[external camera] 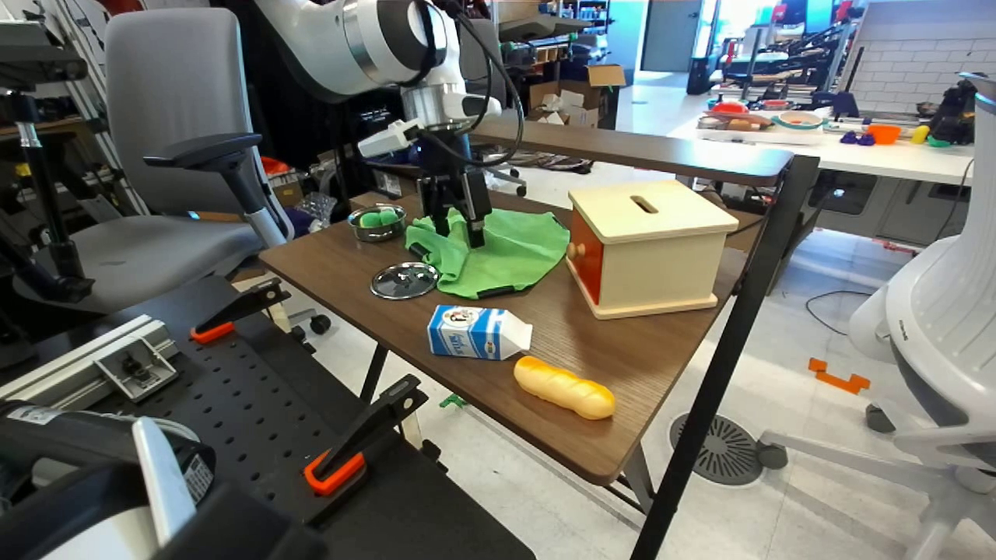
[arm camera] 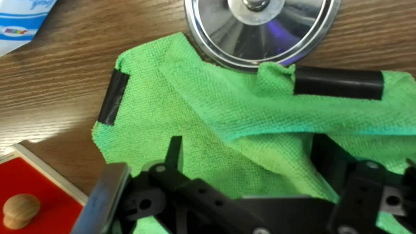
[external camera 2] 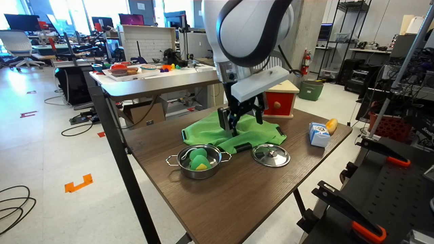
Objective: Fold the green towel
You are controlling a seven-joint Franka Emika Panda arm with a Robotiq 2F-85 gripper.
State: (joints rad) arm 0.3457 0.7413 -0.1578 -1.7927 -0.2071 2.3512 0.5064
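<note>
**Towel fold barely begun: one loose flap, the rest spread**

The brown table (external camera 2: 234, 200) is my whole workspace. In an exterior view, twelve at the top of my screen, the wooden box (external camera: 654, 258) stands at three o'clock from the green towel (external camera: 517, 253), which lies on the table beneath my tool. I'd call progress slight. Most of the cloth looks like a single rumpled layer; in the wrist view a loose flap (arm camera: 276, 110) runs from eleven o'clock round to three, doubled over or merely rucked up, I can't say which. I see no clean crease, no matched edges, so nearly the whole job remains: grip, carry across, lay down, smooth.

My gripper (arm camera: 248, 146) has its fingers (arm camera: 175, 151) standing well apart, no cloth visibly pinched. In the wrist view the finger between three and four o'clock meets the flap's lip; whether it is tucked beneath, I can't tell.

In an exterior view the pot (external camera: 380, 235) sits between nine and ten o'clock from the towel, the milk carton (external camera: 471, 333) at six, the bread (external camera: 564, 387) at five. The lid (external camera: 405, 281), between eight and nine, seemingly touches the towel's edge.

Smallest, the towel's black strips (arm camera: 113, 96): the wrist view shows two, far from meeting, one past nine, one past two.
</note>
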